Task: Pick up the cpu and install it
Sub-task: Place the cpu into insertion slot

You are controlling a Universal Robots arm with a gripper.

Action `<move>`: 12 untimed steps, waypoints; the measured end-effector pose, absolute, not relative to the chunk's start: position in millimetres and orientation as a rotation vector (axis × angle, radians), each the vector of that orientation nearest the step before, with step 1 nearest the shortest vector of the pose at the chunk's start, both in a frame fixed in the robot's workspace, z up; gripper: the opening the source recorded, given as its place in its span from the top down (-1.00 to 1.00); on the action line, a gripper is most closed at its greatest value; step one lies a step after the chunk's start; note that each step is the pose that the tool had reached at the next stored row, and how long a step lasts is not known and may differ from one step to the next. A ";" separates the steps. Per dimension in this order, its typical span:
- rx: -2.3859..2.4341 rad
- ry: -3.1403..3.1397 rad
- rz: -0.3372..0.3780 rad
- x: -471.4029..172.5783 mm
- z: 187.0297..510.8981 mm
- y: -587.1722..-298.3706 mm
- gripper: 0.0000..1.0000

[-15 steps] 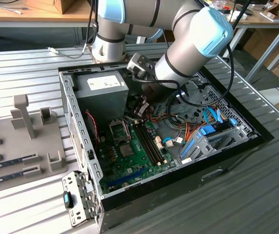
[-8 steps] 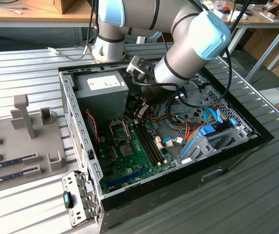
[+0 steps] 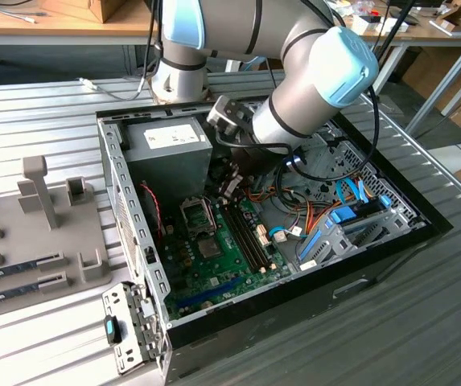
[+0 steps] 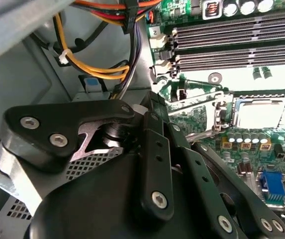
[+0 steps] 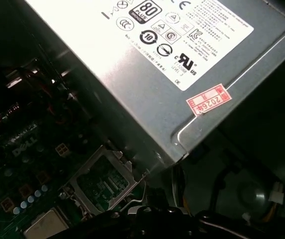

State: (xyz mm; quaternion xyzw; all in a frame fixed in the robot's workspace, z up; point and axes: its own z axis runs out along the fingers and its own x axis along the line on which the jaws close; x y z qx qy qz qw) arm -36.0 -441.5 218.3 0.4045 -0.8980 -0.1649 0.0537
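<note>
The cpu point(image 4: 259, 113) is a small silver square lying flat in its socket on the green motherboard, and it appears again in the first wrist view point(image 5: 44, 228). The socket's metal load frame point(image 4: 198, 107) is swung open beside it, toward my gripper; through the frame point(image 5: 105, 180) I see bare board. My gripper point(image 3: 231, 186) hangs inside the open computer case point(image 3: 111, 173), close to the corner of the power supply and a short way above the frame. Its black linkage point(image 4: 154, 149) hides the fingertips, and nothing shows in its hold.
The grey power supply point(image 3: 169, 141) stands close beside the gripper. Long memory slots point(image 4: 232, 42) run beside the socket. Yellow and orange cables point(image 4: 90, 67) hang near the case wall, with more cables point(image 3: 298, 221) and a drive cage point(image 3: 351, 233) toward the exterior view's right. A grey fixture tray point(image 3: 37, 233) lies outside the case.
</note>
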 end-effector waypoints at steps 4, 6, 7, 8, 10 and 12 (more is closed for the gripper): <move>1.245 -2.720 -0.507 -36.1 214.9 -441.8 0.79; 1.246 -2.720 -0.507 -36.1 213.4 -442.4 0.79; 1.246 -2.720 -0.507 -36.1 212.2 -442.9 0.79; 1.246 -2.720 -0.508 -36.1 211.0 -443.4 0.79; 1.246 -2.720 -0.508 -36.1 209.9 -443.7 0.79; 1.247 -2.720 -0.511 -36.2 208.8 -443.9 0.79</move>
